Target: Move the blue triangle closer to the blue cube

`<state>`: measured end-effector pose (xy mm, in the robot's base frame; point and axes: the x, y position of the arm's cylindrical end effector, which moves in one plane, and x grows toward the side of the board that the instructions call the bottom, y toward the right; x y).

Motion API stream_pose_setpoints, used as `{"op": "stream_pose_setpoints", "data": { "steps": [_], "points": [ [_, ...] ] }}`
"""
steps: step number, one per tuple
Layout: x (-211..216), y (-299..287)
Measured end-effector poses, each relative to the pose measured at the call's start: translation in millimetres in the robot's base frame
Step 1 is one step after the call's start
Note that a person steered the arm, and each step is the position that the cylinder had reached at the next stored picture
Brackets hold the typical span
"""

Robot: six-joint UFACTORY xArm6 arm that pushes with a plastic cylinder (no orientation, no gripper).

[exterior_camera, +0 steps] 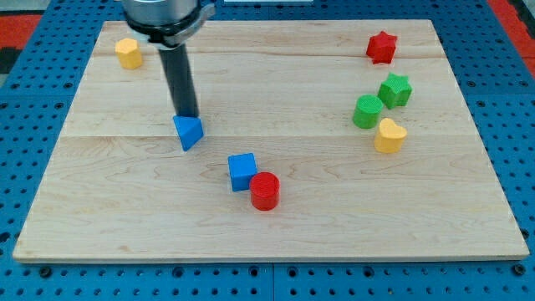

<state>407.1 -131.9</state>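
Blue triangle [189,131] lies left of the board's middle, with my tip [186,115] touching or nearly touching its upper edge, the side away from the blue cube [242,170], which suits a push toward the view's bottom right. I have no claw to open or close; the rod grips nothing. The cube lies a short gap away with a red cylinder [265,191] against its lower right corner, so it may crowd a long push.

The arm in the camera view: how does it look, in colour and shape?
Only its lower part shows: a wide, round, dark housing with a glossy sheen at the view's top, and below it a straight dark grey rod, plain and cylindrical, ending at my tip. No cables or markings are visible.
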Motion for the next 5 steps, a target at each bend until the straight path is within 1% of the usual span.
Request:
{"op": "stream_pose_setpoints", "data": {
  "steps": [1, 2, 4, 5],
  "points": [
    [1, -20],
    [11, -4],
    [31, 58],
    [39, 75]
  ]
}}
